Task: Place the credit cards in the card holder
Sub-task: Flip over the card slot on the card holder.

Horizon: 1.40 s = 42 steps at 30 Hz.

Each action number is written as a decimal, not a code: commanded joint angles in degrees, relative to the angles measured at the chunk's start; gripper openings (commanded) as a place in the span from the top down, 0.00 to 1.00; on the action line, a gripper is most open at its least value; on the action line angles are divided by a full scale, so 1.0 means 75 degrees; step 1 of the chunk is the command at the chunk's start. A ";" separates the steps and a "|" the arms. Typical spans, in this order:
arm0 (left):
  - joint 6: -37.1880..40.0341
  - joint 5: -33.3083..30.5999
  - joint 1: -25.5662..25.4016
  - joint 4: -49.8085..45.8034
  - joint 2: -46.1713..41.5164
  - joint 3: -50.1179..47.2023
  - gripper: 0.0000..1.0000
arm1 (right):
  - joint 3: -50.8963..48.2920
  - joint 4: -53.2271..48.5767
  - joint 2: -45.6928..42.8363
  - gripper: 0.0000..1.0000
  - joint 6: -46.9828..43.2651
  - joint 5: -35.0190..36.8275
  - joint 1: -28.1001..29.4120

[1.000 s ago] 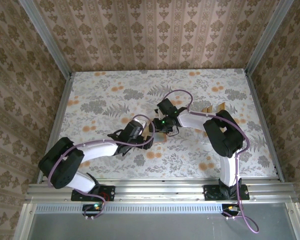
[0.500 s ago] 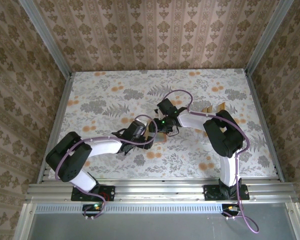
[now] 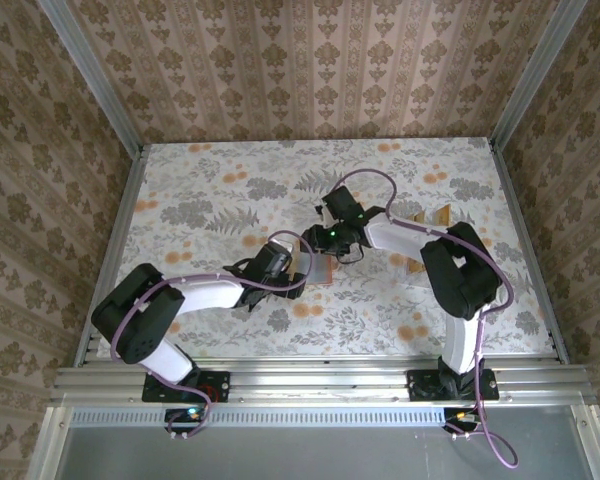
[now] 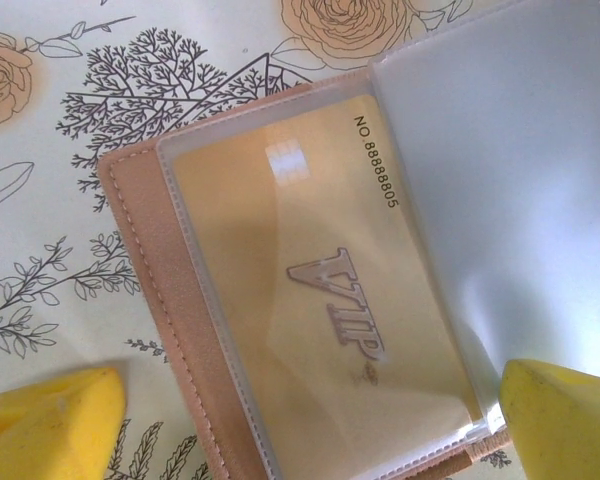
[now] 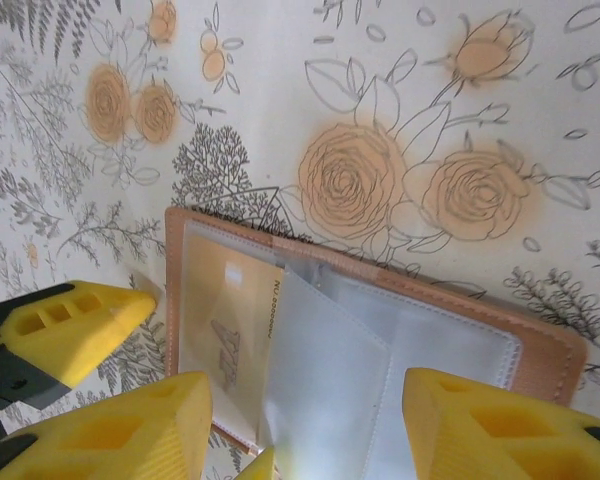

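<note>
The reddish-brown card holder [image 4: 145, 300] lies open on the flowered table, and it is also in the right wrist view [image 5: 540, 335] and the top view [image 3: 318, 272]. A tan-yellow credit card [image 4: 310, 290] marked VIP sits inside its left clear sleeve [image 5: 225, 320]. A second clear sleeve [image 5: 325, 390] stands partly lifted beside it. My left gripper [image 4: 300, 430] is open, with a fingertip on each side of the holder's near edge. Just above the holder hangs my right gripper [image 5: 305, 430], open and holding nothing. More tan cards [image 3: 420, 216] lie to the right.
The table is covered by a flowered cloth [image 3: 210, 190] and walled in by patterned panels. One yellow finger [image 5: 70, 325] of the left gripper shows beside the holder in the right wrist view. Both arms meet at the table's centre, close together.
The right gripper has risen a little, still over the holder. The left arm's elbow has shifted right, while its gripper has stayed at the holder.
</note>
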 commanded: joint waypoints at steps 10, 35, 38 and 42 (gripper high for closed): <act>-0.0134 -0.0061 -0.0032 -0.0084 -0.0069 -0.0184 0.03 | -0.0377 0.0397 0.0283 0.47 0.0455 -0.0459 0.0192; -0.0450 0.0113 0.1180 -0.1067 -0.3834 -0.1249 0.00 | 0.1698 -0.0323 0.1660 0.46 0.0895 -0.0306 0.1157; -0.0438 0.0245 0.1314 -0.1046 -0.3913 -0.1326 0.00 | 0.1839 -0.0350 0.1865 0.46 0.0958 -0.0271 0.1204; -0.0418 0.0372 0.1411 -0.0942 -0.3864 -0.1341 0.00 | 0.1846 -0.0398 0.1857 0.45 0.0972 -0.0247 0.1209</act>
